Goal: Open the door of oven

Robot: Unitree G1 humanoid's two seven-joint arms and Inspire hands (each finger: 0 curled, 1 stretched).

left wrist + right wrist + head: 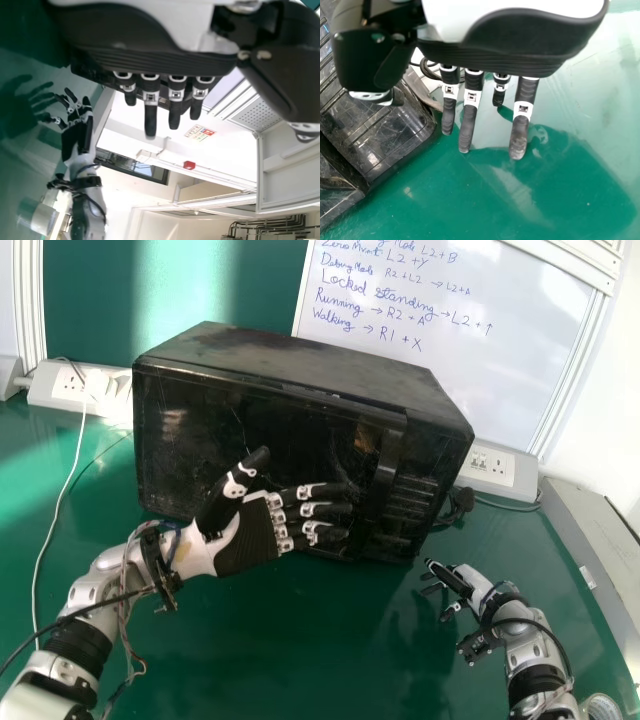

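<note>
1. My L hand (245, 540) is in front of the oven (290, 375), over the lower part of the door (185, 430). Fingers pretty much straight & spread a bit, thumb up and apart; hand's well open, holding nothing.
2. Task's thing: oven door is just beyond the L hand, w/ the upright handle strip (385, 465) near the fingertips, on their R side. Can't tell if they touch the door. Door looks shut.
3. My R hand (473, 585) is off the oven's lower R front corner, on the near side. Fingers extended, wide open, nothing in it; R wrist view shows them apart from the oven.
4. Writing: whiteboard (440, 290) behind the oven has handwritten blue lines. I read "Locked Standing → L2 + ↑", "Running → R2 + A", "Walking → R1 + X"; top lines are cut off or hard to read. L wrist view has a red & white notice (200, 132) on the wall, well apart from the oven; text too small for me.
5. Rest: oven's on the green table (250, 640). Socket strip (60, 385) to its L, another (485, 465) to its R, w/ a dark cable (460, 502) beside the oven's R side.
</note>
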